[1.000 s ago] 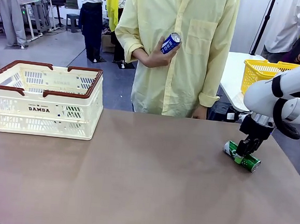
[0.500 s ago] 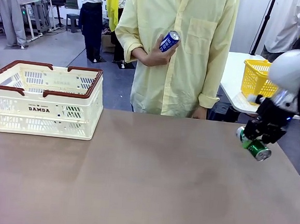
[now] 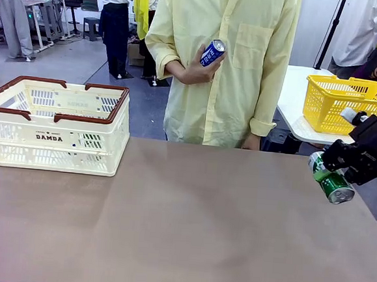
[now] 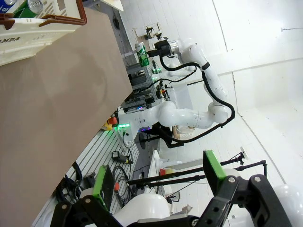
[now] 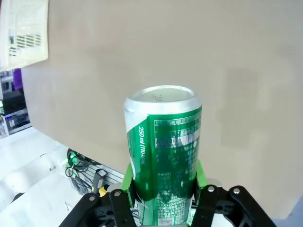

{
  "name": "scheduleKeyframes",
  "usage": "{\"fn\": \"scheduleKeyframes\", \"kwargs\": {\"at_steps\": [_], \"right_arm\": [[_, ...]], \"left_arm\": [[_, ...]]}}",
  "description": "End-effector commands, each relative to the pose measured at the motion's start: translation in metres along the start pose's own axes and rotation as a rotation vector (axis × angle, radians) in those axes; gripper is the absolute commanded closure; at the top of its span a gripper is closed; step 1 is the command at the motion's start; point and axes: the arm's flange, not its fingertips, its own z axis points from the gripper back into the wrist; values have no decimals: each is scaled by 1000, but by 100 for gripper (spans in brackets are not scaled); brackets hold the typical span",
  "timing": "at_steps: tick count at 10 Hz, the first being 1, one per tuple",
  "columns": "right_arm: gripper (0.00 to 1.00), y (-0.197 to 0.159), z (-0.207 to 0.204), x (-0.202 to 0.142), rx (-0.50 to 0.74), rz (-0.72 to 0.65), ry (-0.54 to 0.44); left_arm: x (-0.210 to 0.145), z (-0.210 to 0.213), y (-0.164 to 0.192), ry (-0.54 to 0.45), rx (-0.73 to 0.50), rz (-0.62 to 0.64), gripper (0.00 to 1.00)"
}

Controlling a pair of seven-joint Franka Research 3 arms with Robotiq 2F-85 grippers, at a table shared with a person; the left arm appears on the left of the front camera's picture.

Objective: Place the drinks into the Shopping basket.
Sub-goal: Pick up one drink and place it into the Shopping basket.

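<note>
A: Well, what worries you here, biggest thing first?

B: The table (image 3: pixel 181 232). The green can (image 3: pixel 335 186) is held up off it at the right edge. The cream Shopping basket (image 3: pixel 86 116) sits at the far left, well apart, so the carry runs the whole width. I'd judge that a quick swing could work the can loose. It would then drop, dent, or roll off the edge.

A: And the basket itself?

B: Its red-brown rim stands high. If the arm comes in too low, the tilted can could knock the rim or a wall and shove the crate. The yellow mesh basket (image 3: pixel 349 95) stands on another table near the gripper, much closer than the crate. Letting go there would be the wrong place.

A: The person (image 3: pixel 245 87)?

B: They stand behind the table, with one hand (image 3: pixel 193 68) wrapped around the blue can (image 3: pixel 214 53) at chest height. A high path across the middle might pass close to it.

A: How is the green one held?

B: The right gripper (image 5: pixel 163 191) is pinching it. In the right wrist view a green pad (image 5: pixel 129 176) presses on each side of the can's middle part. Part of the body and the silver top reach out past the fingertips. Even held near its middle, it could pivot, I think. The left gripper (image 4: pixel 156 177) stands spread wide with nothing between its fingers.
</note>
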Motion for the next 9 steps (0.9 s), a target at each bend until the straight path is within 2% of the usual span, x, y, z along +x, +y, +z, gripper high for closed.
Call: {"fn": "scheduleKeyframes", "kwargs": {"at_steps": [1,2,3,4,5,6,7,8,9], "right_arm": [[100,6,-1,15,-48,13,13],[100,0,0,0,0,0,0],[100,24,-21,5,31,-26,-10],[100,58,-38,-5,30,-25,-34],[100,95,-59,-19,-33,-69,-7],[100,133,-80,-34,-40,-68,12],[100,157,-95,-48,-49,6,14],[100,163,-91,-58,-82,35,-41],[100,143,-67,-60,-77,9,-67]], "left_arm": [[0,-2,-4,-13,-15,3,0],[0,-2,-4,-13,-15,3,0],[0,-2,-4,-13,-15,3,0],[0,-2,-4,-13,-15,3,0],[0,-2,-4,-13,-15,3,0],[0,-2,-4,-13,-15,3,0],[0,-2,-4,-13,-15,3,0],[0,-2,-4,-13,-15,3,0],[0,-2,-4,-13,-15,3,0]]}}
